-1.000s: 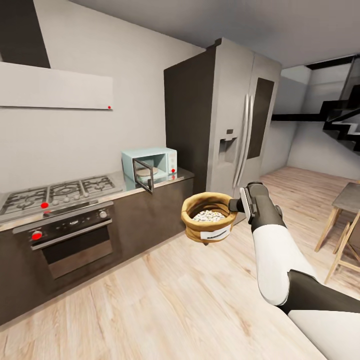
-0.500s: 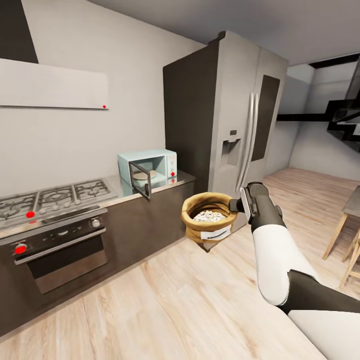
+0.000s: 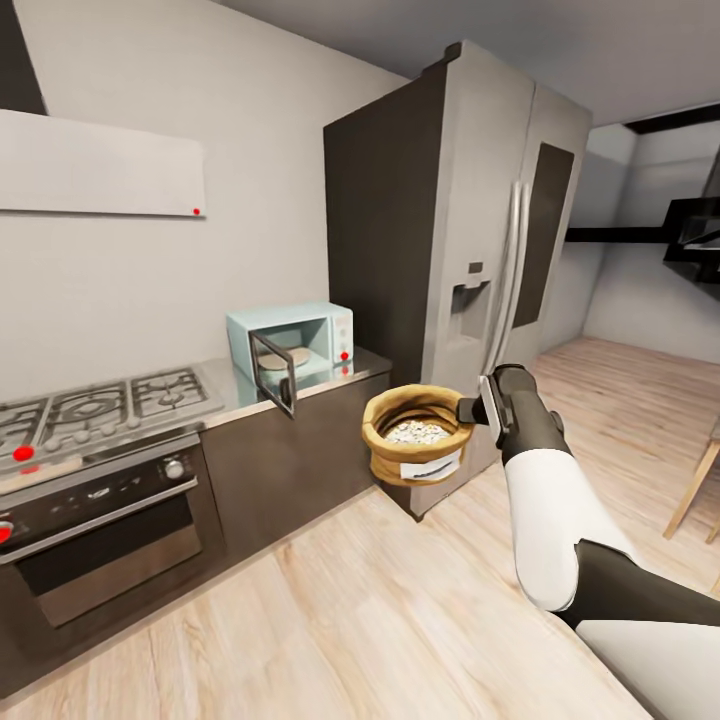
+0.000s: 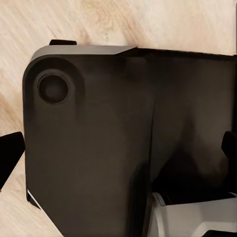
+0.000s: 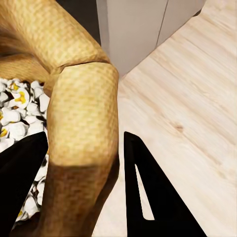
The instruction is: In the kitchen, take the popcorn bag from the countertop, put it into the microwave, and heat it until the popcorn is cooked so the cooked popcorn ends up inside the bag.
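The popcorn bag [image 3: 415, 450], a tan sack with white popped kernels showing inside, hangs in the air above the wooden floor, in front of the fridge. My right gripper [image 3: 478, 410] is shut on its rolled rim. In the right wrist view the rim [image 5: 84, 123] sits pinched between the two dark fingers [image 5: 148, 192], with the popcorn [image 5: 17, 118] beside it. The mint-blue microwave [image 3: 300, 345] stands on the grey countertop [image 3: 340, 375] to the bag's left, its door [image 3: 272, 372] swung open. My left gripper [image 4: 118, 148] is open, close over a dark part of my own body.
A tall steel fridge [image 3: 480, 260] stands beside the countertop's end, right behind the bag. A gas hob [image 3: 90, 405] and a dark built-in oven [image 3: 100, 530] lie left of the microwave, under a white hood [image 3: 100, 165]. A wooden stool leg [image 3: 697, 480] shows at the right edge.
The camera has moved: hob, oven and microwave have slid left in the picture and the fridge looms larger. The bag stays held in the same spot relative to my arm.
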`<state>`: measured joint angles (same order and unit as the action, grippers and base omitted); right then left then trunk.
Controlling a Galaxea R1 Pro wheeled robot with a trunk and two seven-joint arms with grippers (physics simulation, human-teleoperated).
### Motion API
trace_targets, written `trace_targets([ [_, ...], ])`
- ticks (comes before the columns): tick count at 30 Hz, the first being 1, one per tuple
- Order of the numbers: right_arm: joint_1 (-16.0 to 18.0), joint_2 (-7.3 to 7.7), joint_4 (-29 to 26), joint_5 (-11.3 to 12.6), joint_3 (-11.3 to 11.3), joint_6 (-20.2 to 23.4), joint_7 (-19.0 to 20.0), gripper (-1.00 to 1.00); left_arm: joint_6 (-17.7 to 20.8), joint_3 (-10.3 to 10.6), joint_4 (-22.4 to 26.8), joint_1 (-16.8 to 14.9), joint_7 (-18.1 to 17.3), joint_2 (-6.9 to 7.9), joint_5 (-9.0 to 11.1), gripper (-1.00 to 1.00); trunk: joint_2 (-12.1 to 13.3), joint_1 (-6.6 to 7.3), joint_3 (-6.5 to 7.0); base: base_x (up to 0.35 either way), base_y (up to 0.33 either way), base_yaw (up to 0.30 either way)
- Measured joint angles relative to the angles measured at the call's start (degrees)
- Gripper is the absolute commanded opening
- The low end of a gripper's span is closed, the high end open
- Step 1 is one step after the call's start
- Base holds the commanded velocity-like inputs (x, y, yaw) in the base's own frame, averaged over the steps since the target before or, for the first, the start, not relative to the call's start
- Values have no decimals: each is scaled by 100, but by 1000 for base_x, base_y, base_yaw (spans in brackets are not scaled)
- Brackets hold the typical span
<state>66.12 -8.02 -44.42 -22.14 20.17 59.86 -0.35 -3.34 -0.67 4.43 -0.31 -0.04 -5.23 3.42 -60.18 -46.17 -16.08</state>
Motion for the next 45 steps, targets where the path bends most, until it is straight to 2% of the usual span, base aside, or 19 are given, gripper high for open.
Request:
trace_targets([
  [2,0,-4,7,4,0,0,10,-100,0,0,0,2,-2,-3,0,100,0,0,0,160,0,0],
  [4,63,-69,71,-20,-29,0,-15,-100,0,-8,4,1,4,-3,0,100,0,4,0,0,0,0],
  [9,-7,-16,16,-124,-28,1,-27,-100,0,-7,6,2,4,-3,0,100,1,-3,0,0,0,0],
  [23,-25,6,-49,-112,-35,1,-36,-100,0,-8,5,1,4,-3,0,100,1,-3,0,0,0,0],
  [31,196,-6,-48,-114,-57,0,-48,-100,0,-8,9,0,3,-3,0,100,1,-3,0,0,0,0],
  [35,477,-31,41,-96,-61,1,-58,-100,0,-8,8,3,4,-3,0,100,0,-3,0,0,0,0],
  [39,815,-33,429,-88,-63,1,-60,-100,0,-8,9,-1,3,-3,0,100,1,-3,0,0,0,0],
  [45,860,-55,500,-93,-63,1,-51,-100,0,-8,9,1,2,-3,0,100,1,-3,0,0,0,0],
])
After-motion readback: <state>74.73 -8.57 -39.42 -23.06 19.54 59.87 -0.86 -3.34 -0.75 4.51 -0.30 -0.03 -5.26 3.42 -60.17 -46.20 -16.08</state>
